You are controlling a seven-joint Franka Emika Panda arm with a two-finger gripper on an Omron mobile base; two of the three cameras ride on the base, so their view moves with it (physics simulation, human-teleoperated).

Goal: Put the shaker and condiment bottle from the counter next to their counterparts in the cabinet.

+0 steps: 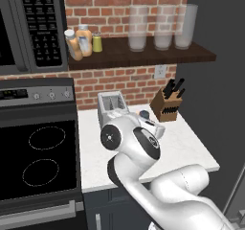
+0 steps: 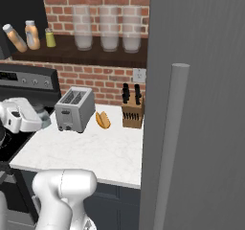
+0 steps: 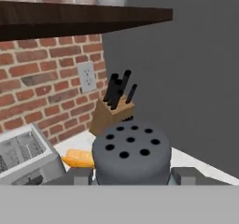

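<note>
Shaker (image 3: 130, 155) pinched between my fingers (image 3: 189, 176), cap up. Small glass, probably light, slick, breakable. Grip on body under cap looks right; keep upright toward cabinet (image 1: 143, 56).

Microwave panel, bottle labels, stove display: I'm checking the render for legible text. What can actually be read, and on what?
None is legible.
Microwave keypad: rows of pale marks, too small to read.
Stove display: faint marks, blurred.
Wide bottle label: white and blue patch, no readable words.
Slim bottle label: pale, blank at this size.
Shaker cap: only holes, no text.
</note>
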